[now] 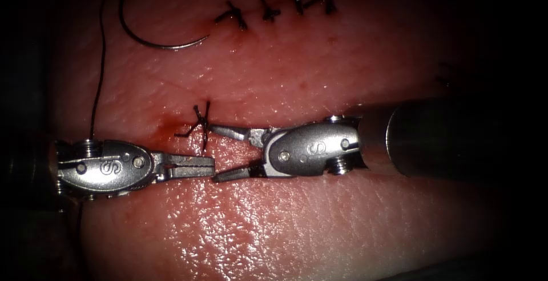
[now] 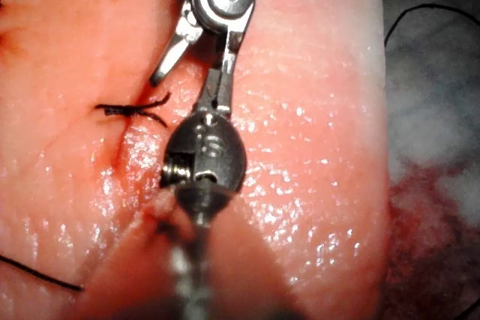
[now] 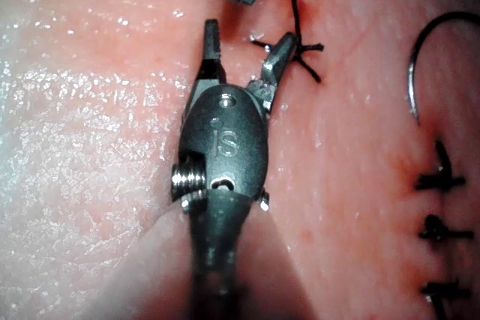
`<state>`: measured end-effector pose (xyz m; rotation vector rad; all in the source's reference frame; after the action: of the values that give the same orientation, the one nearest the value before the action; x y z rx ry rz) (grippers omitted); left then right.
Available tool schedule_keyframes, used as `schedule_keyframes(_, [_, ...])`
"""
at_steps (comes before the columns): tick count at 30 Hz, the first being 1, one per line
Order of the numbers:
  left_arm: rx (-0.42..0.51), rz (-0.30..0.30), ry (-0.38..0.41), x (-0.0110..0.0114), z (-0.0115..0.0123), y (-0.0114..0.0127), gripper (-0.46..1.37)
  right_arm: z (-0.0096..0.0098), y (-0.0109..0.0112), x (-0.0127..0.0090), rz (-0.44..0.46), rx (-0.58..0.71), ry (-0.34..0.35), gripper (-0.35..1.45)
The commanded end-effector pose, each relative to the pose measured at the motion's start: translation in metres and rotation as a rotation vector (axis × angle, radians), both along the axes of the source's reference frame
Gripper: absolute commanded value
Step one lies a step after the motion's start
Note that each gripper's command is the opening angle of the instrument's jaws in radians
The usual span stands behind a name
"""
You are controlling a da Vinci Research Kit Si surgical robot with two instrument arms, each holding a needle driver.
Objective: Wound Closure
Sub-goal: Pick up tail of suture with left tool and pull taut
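Endoscope view: the left end effector (image 1: 194,168) lies with jaws together, holding nothing that I can make out, its tip just below the fresh knot (image 1: 198,124) at the cut. The right end effector (image 1: 231,152) faces it with jaws spread wide and empty, the upper jaw nearly touching the knot. The curved needle (image 1: 149,35) lies free on the tissue (image 1: 319,224), well up and left of both tools and outside the tissue, its arc opening upward; the thread (image 1: 99,81) trails from it down toward the left tool, which is the nearer arm. Four finished stitches (image 1: 274,8) sit to the needle's right.

Left wrist view: the closed left end effector (image 2: 217,99) lies just beside the knot's cut ends (image 2: 135,110).

Right wrist view: the right end effector (image 3: 244,54) gapes, one jaw against the knot (image 3: 300,54); the needle (image 3: 420,65) curves well off beside the stitches (image 3: 439,226).
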<state>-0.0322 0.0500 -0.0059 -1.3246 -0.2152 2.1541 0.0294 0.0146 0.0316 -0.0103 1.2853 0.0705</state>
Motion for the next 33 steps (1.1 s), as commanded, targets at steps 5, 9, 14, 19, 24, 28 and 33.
schedule_keyframes(5, [0.0, 0.0, 0.0, 0.0, -0.0002, -0.0001, -0.35, -0.0002, 0.0002, -0.0003, 0.005, -0.004, 0.01, 0.88])
schedule_keyframes(9, [-0.005, 0.005, 0.0, 0.0004, -0.0005, -0.0004, -0.35, -0.0003, 0.0003, -0.0007, 0.007, -0.01, 0.009, 0.89])
schedule_keyframes(14, [-0.001, 0.023, -0.009, 0.0016, -0.0006, -0.0005, 0.47, -0.0002, 0.0004, -0.0011, 0.012, -0.011, 0.007, 0.89])
schedule_keyframes(19, [0.024, 0.016, -0.015, 0.0027, -0.0008, -0.0007, 0.67, -0.0002, 0.0004, -0.0011, 0.013, -0.011, 0.006, 0.89])
schedule_keyframes(24, [0.023, 0.007, -0.005, 0.0038, -0.0008, -0.0008, 0.78, -0.0002, 0.0004, -0.0012, 0.012, -0.011, 0.006, 0.89])
schedule_keyframes(28, [0.023, -0.008, 0.01, 0.0046, -0.0008, -0.0005, 0.81, -0.0002, 0.0004, -0.0013, 0.011, -0.011, 0.007, 0.9])
schedule_keyframes(33, [0.031, -0.037, 0.015, 0.0051, -0.0007, 0.0008, 0.84, -0.0001, 0.0003, -0.0013, 0.011, -0.012, 0.007, 0.9])
